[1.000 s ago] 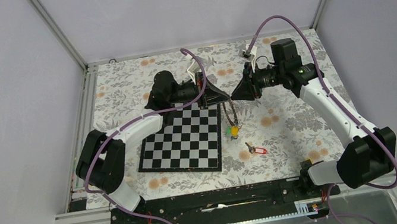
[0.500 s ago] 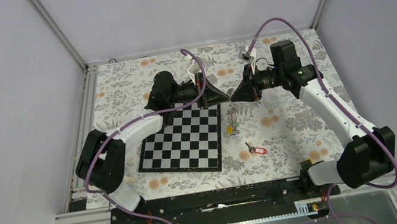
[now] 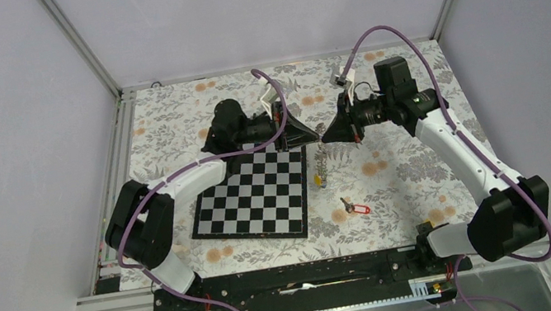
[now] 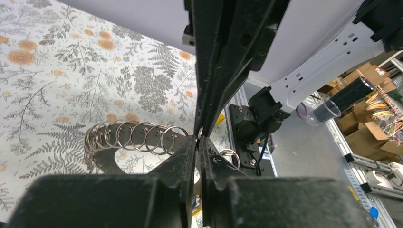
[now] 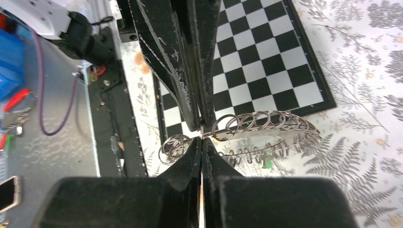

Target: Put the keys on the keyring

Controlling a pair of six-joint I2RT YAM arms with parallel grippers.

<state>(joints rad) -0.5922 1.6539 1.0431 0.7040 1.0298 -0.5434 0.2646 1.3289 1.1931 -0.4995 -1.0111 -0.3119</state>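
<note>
Compared with one second earlier, the left gripper (image 3: 310, 139) and the right gripper (image 3: 328, 136) had hardly moved, and their tips still met nose to nose above the right edge of the chessboard (image 3: 254, 196). The keyring (image 3: 322, 166) still hung at 6 o'clock from the meeting point. The left gripper's jaws stood almost fully closed, pinching the ring's wire. In both wrist views the keyring appeared as grey wire drawn out into a row of overlapping loops, like a stretched spring, running away from the pinch point. A yellow tag (image 3: 318, 184) showed at its lower end. The right gripper's jaws were likewise nearly closed on the wire. The red-tagged key (image 3: 356, 209) lay unmoved on the floral cloth (image 3: 393, 179), at 5 o'clock from the keyring.
</note>
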